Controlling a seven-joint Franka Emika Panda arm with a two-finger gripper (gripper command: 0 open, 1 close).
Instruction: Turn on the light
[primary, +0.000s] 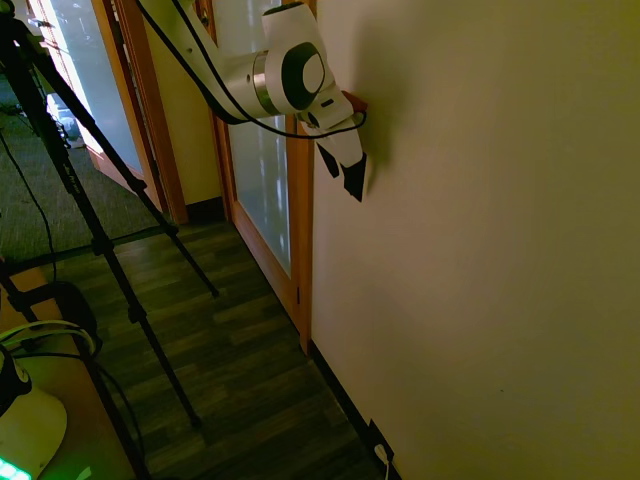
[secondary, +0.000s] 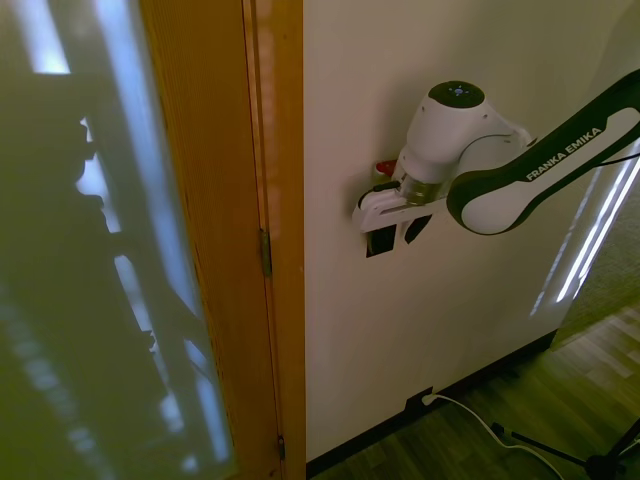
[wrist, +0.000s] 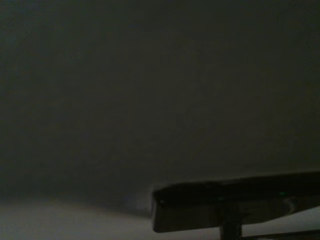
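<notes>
The end effector (secondary: 395, 232) is positioned against the wall (secondary: 450, 60), just beside the wooden door frame (secondary: 275, 200). Two dark fingers (secondary: 380, 240) point down along the plaster, with a narrow gap visible between them in the second exterior view. Nothing is held.

The gripper's own finger appears in the wrist view as a flat dark plate with a squared edge, seen edge-on and very close to the camera. A faint green glint shows on its face. In the exterior views the switch cannot be separated with confidence from the gripper in front of it. It is judged to lie on the wall above the fingertips, by the gripper's base.

Task status: the approach appears complete. The room is dim and no lamp is visible, so the actuation is judged not yet effective. Remaining: press or flip the switch.

Materials: the wall is smooth, matte, cream-coloured plaster. The door frame is varnished orange-brown wood with a metal hinge (secondary: 265, 252). The door panel (secondary: 100, 250) is frosted glass. The floor (primary: 230, 340) is dark wood-grain plank.
</notes>
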